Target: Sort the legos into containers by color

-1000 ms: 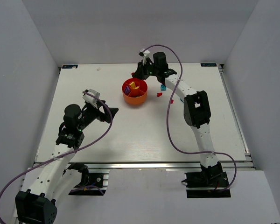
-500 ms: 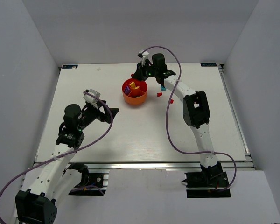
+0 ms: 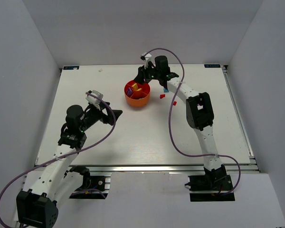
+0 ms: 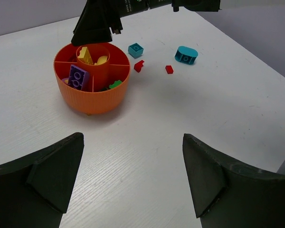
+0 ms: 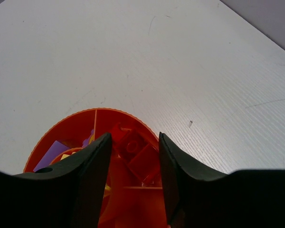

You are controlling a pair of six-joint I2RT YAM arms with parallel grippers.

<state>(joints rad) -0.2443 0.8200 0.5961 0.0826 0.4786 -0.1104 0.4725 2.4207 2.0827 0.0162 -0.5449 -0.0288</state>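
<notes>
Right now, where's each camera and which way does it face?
Top external: above, behind the bases, looking down at the white table; left arm and right arm show.
Left wrist: low, facing the round orange-red plastic bowl; left end effector frames it.
Right wrist: over that bowl, looking down; right end effector in front.
Shared: all three see the bowl.

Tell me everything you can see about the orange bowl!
The orange bowl is round, looks like ribbed plastic, and stands upright on the white table. Thin walls split it into wedge compartments around a raised middle hub. Yellow bricks show at the middle, a purple brick and a green piece lie in wedges, and red bricks lie in another. The right gripper hangs open just above its rim; whether it touches the bowl is unclear.
</notes>
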